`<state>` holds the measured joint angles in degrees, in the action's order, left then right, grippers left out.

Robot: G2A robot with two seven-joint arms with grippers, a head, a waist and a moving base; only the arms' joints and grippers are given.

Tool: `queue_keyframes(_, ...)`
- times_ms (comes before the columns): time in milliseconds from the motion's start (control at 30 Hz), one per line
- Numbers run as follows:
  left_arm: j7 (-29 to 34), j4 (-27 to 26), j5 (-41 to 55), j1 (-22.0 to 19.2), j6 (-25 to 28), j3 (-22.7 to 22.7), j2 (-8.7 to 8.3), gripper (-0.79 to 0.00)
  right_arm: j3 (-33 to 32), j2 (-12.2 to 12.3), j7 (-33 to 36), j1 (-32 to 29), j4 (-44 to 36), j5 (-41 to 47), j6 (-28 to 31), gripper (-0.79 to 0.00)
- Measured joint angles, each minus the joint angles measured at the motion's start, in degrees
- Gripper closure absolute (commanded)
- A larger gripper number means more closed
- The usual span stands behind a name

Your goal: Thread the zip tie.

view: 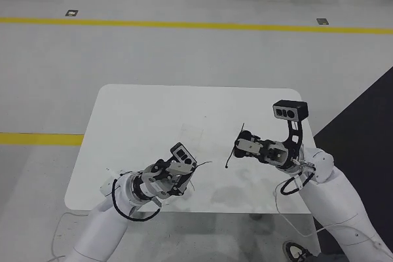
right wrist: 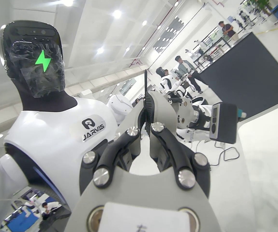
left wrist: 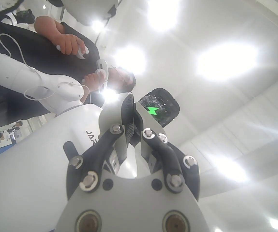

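Above table point(view: 150, 111), R gripper point(view: 239, 143) clamped on zip tie point(view: 230, 157); L gripper point(left wrist: 130, 112) fingers closed tight.

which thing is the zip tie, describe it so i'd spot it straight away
Start at the white table, then find the right gripper over its right half. The zip tie is the thin black strip pinched in it, poking out both ways. Unlike the looping black cable on that arm, it is straight and ends in a tiny knob.
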<state>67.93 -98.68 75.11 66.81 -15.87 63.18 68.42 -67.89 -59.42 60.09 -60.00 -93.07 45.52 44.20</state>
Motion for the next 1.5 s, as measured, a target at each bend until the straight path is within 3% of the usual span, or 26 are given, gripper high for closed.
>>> queue_keyframes(500, -1.6, -1.6, -3.5, 0.3, 0.1, -0.3, 0.0, 0.0, -0.3, -0.1, -2.5, -0.8, -1.3, -2.5, 0.5, 0.0)
queue_keyframes(1500, -1.0, -2.0, -7.2, -0.9, 0.6, -1.5, 0.49, 0.0, -1.0, -0.6, -0.5, -1.4, -2.5, -2.7, 0.5, 0.0)
